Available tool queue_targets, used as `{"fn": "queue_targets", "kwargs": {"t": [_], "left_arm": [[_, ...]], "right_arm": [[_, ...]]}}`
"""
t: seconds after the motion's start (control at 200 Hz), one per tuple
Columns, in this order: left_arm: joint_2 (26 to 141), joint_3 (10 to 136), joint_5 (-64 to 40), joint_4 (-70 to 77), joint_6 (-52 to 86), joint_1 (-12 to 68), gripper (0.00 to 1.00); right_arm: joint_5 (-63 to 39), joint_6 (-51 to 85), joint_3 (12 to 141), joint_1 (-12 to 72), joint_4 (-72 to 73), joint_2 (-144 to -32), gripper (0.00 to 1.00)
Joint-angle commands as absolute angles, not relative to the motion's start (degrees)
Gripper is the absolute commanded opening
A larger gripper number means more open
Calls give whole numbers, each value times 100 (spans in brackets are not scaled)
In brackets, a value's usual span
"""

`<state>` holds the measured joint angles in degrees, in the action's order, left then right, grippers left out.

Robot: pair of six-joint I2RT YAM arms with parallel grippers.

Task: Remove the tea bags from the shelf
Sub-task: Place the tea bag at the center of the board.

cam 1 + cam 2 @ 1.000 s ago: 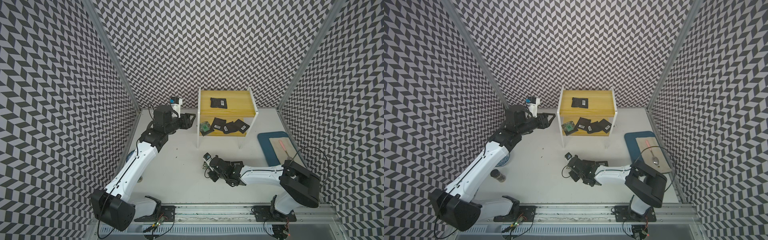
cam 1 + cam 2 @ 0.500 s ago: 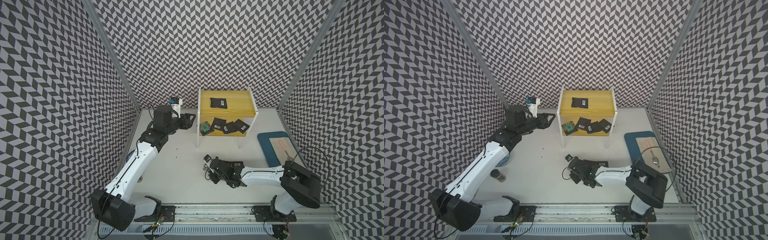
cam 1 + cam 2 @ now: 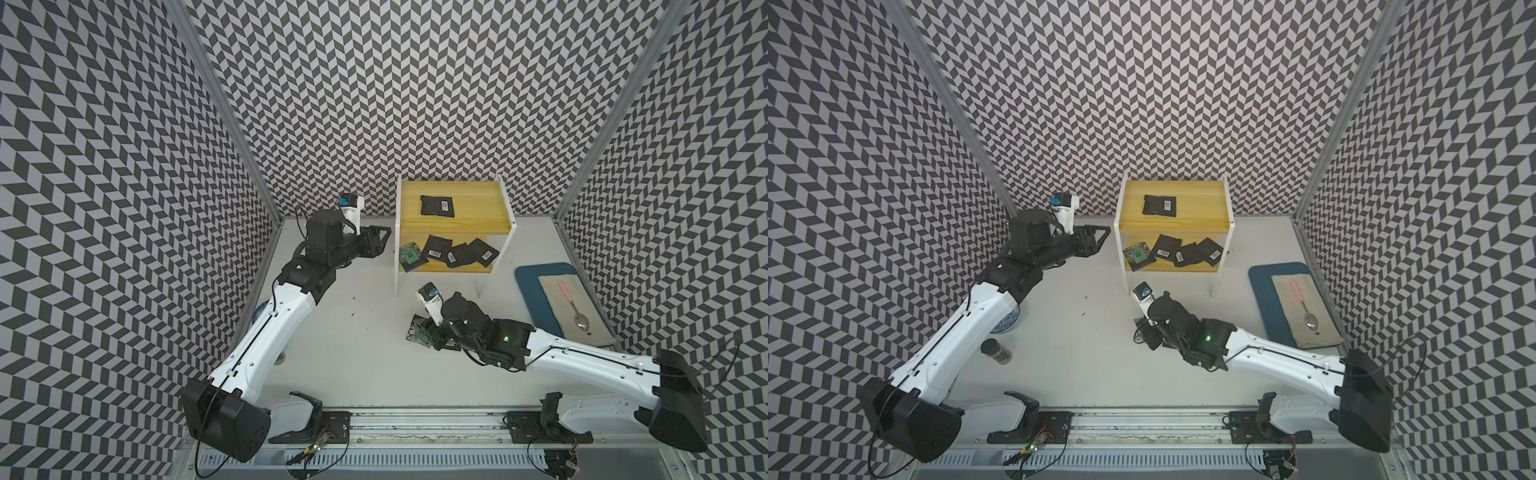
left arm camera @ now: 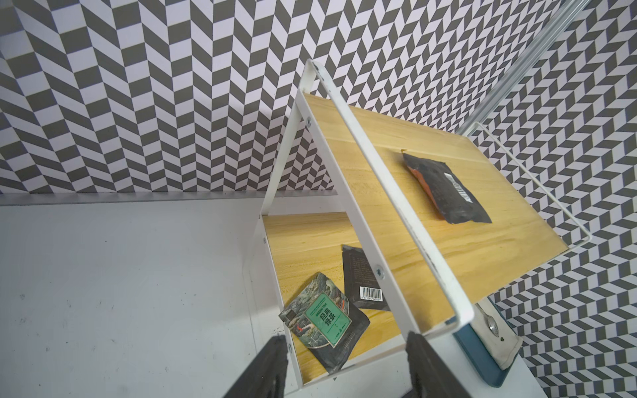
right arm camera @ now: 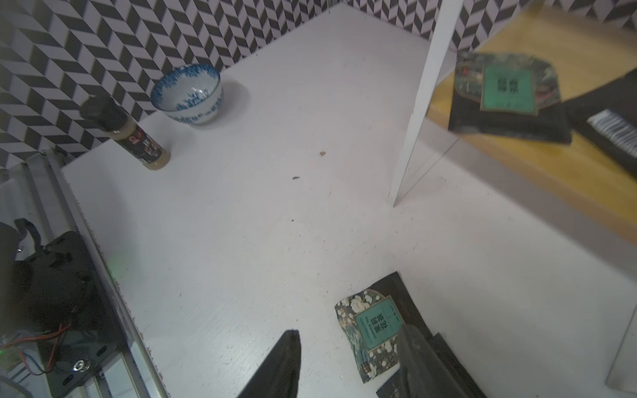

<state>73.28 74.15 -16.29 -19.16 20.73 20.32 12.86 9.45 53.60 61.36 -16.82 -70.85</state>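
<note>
In both top views the shelf (image 3: pixel 478 208) stood at upper centre, with one black tea bag (image 3: pixel 436 205) on its top board and several more (one green-faced (image 3: pixel 410 254)) on the lower. Below it, well above the desk (image 3: pixel 365 332), the right jaws stood apart, a green-patterned tea bag (image 5: pixel 374 330) lying beneath them. The left jaws, apart and empty, faced the shelf's left side.
</note>
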Motion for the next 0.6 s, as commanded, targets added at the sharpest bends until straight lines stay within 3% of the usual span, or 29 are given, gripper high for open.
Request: {"fn": "queue_targets", "kwargs": {"t": [0.0, 0.315, 0.596], "left_arm": [[7259, 7748, -1757, -1929, 2135, 2002, 61], [7382, 8059, -2078, -1908, 2224, 2028, 65], [7622, 8122, -2220, -1905, 2224, 2134, 66]], "right_arm": [[1464, 882, 5729, 6161, -1982, -6801, 54], [1835, 812, 7260, 6138, -2638, -6786, 71], [1571, 1182, 9237, 5396, -3493, -7657, 74]]}}
